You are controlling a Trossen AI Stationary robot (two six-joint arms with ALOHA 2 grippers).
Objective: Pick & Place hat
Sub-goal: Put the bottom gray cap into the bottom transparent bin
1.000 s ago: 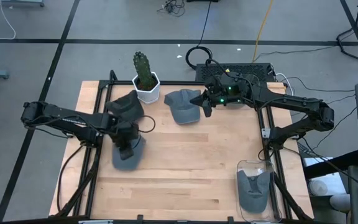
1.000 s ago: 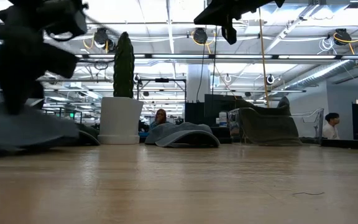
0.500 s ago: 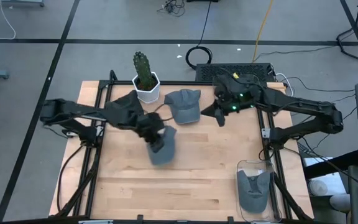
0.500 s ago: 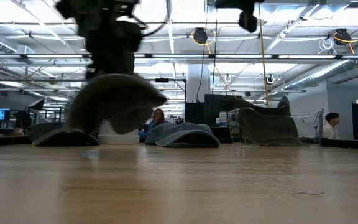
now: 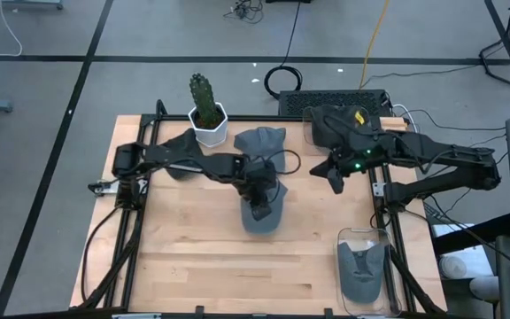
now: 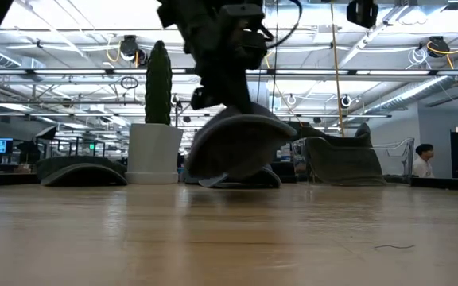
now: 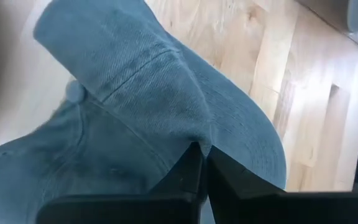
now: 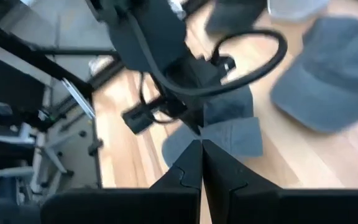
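Over the middle of the bench (image 5: 193, 266) my left end effector (image 5: 258, 211) is clamped on a grey hat (image 5: 264, 213), which hangs just below it, clear of the wood. I judge the clear bin (image 5: 347, 239) at the near right corner is the target; it lies right of the hat and nearer to me. My right end effector (image 5: 336, 183) waits closed and empty, a little right of the bench's middle. I count five hats: this one, one in the bin (image 5: 362, 270), one in another clear bin at the back right, two more (image 5: 260, 144) at the back (image 5: 177, 155), beside one cactus pot (image 5: 208, 120).

Carried hat (image 7: 148, 118) cut off by left wrist view's edges, blurred in low view
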